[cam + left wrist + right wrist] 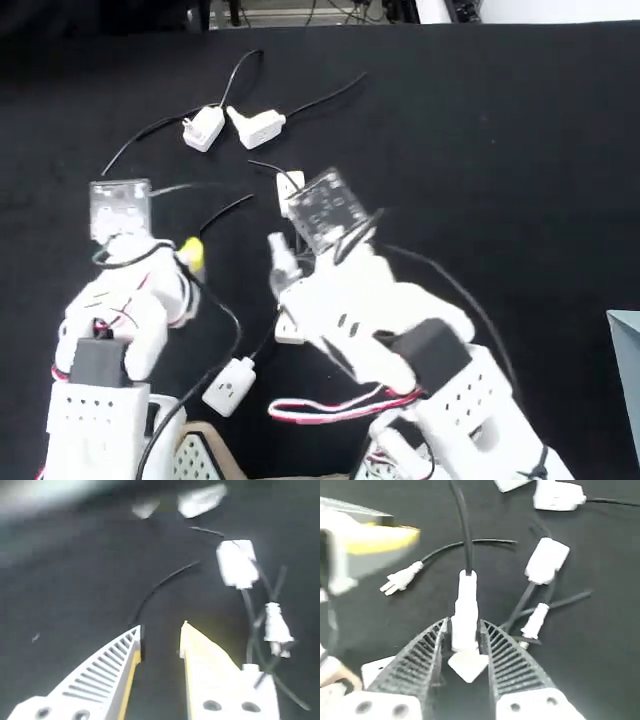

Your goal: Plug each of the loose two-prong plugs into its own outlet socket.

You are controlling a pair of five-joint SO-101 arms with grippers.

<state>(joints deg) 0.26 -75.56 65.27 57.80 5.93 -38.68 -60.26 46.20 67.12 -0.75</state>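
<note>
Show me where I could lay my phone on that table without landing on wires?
The widest bare table is out past the right arm, up to the grey thing at the edge. A smaller patch lies in the far corner on the left arm's side. From the arms to the far sockets it is crowded with cords.

The left arm (pixel 110 330) and right arm (pixel 400 315) are white plastic with black motor blocks (pixel 97 358) and looping red and white wires (pixel 320 408), the left gripper (pixel 161 627) having yellow-faced white fingers, the right gripper (pixel 465 624) ribbed grey ones, both with round holes at the base.
</note>
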